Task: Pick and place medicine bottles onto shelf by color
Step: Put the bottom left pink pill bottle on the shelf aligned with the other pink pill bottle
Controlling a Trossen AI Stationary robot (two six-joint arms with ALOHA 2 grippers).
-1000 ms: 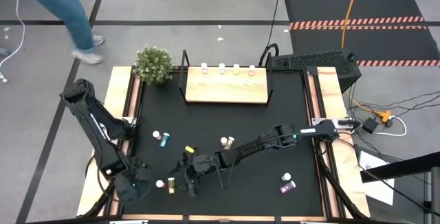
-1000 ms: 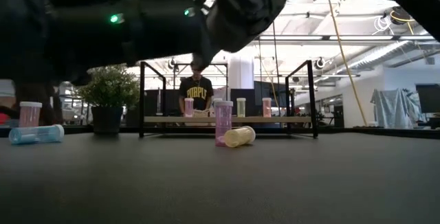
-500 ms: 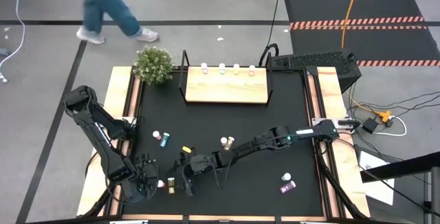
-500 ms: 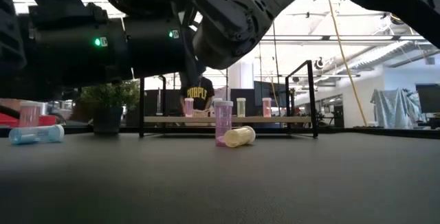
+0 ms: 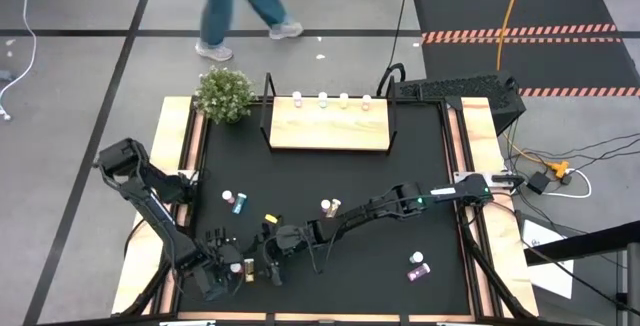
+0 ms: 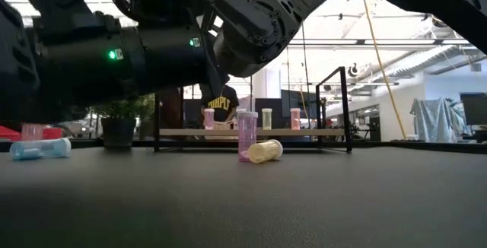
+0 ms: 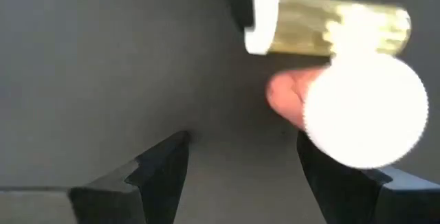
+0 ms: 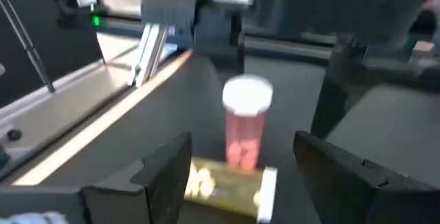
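While both grippers' fingers stand apart, empty, pink bottle (image 8: pixel 246 129) upright, yellow bottle (image 8: pixel 227 186) lying beside.

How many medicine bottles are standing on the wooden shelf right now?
4: small white-capped medicine bottles in a row along the light wooden shelf's back edge. None appears hidden.

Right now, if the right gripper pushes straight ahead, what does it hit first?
Probably the lying yellow bottle, just ahead between the right gripper's open fingers; the upright pink bottle stands right behind it. Depth is uncertain.
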